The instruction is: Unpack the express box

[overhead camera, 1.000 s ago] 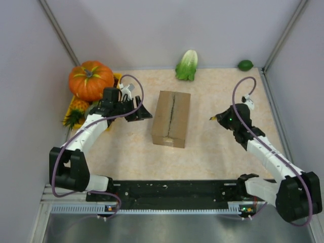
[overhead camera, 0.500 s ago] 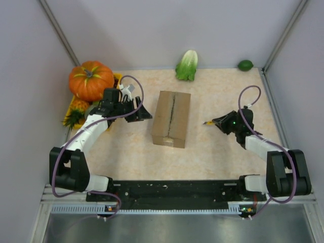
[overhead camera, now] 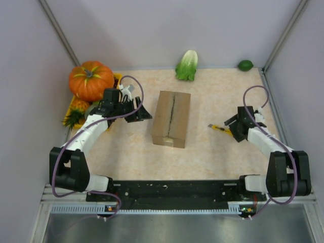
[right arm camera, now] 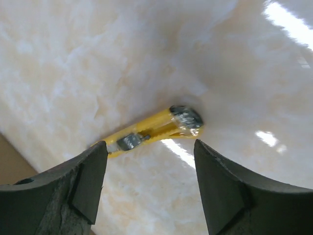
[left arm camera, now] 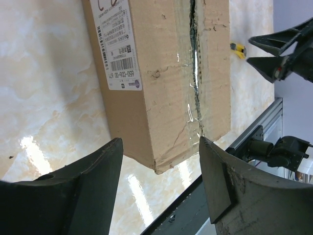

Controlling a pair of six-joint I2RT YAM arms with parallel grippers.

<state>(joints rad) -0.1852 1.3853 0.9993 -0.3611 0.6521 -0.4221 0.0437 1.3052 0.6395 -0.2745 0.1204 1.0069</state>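
Tabletop (overhead camera: 212, 96) — right arm (overhead camera: 263, 139) low, jaws apart

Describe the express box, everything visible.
The express box is a brown corrugated-cardboard oblong lying flat on the table, central, slightly skewed, long axis running away from the arm bases. Flaps are down; the tape along the centre seam looks slit and ragged. A white barcode label sits on its left side face. Only the table touches it.

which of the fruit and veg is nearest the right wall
The small green lime, alone in the far right corner. The leafy cabbage sits mid-back; the orange pumpkin and pineapple are far left.
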